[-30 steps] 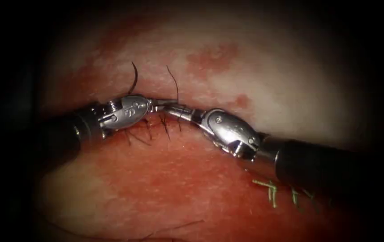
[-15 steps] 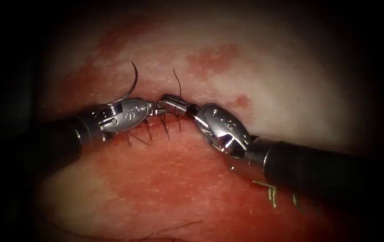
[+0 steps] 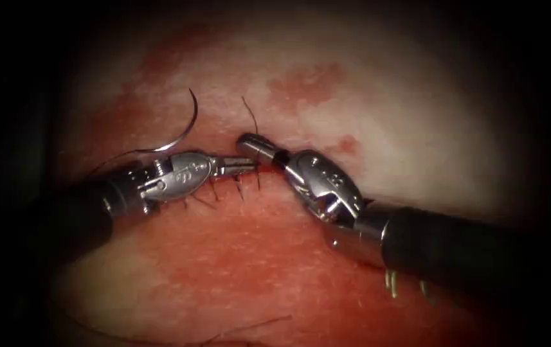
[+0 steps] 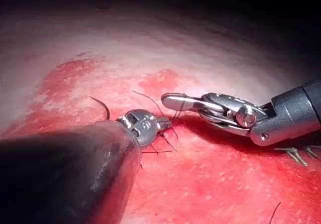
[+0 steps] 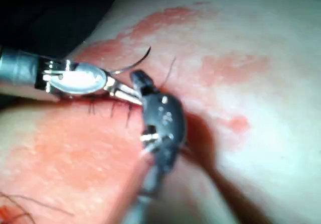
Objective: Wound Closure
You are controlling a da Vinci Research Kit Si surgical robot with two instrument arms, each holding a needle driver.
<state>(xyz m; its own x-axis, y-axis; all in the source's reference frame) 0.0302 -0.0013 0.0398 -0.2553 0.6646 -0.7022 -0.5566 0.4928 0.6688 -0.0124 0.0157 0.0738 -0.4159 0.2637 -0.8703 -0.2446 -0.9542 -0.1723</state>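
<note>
Spanning the endoscope view, the tissue carries a wide smear of red fluid toward 6 o'clock, and the cut runs across it from 9 to 3 o'clock. The right tool comes in from 4 o'clock with its jaws pressed together just past the cut's 12 o'clock edge; nothing shows between them. The left tool enters from 9 o'clock with its tip over the stitched part of the cut, and whether it grips anything cannot be told. The curved needle lies free on the tissue at 11 o'clock of the left tool's wrist, outside the tissue and held by neither tool. Its thread trails toward 9 o'clock. A dark thread end stands at 12 o'clock of the right tip. Good handling here probably means small, slow wrist moves, tips kept apart, and no snagging of that thread end or the loose needle
</note>
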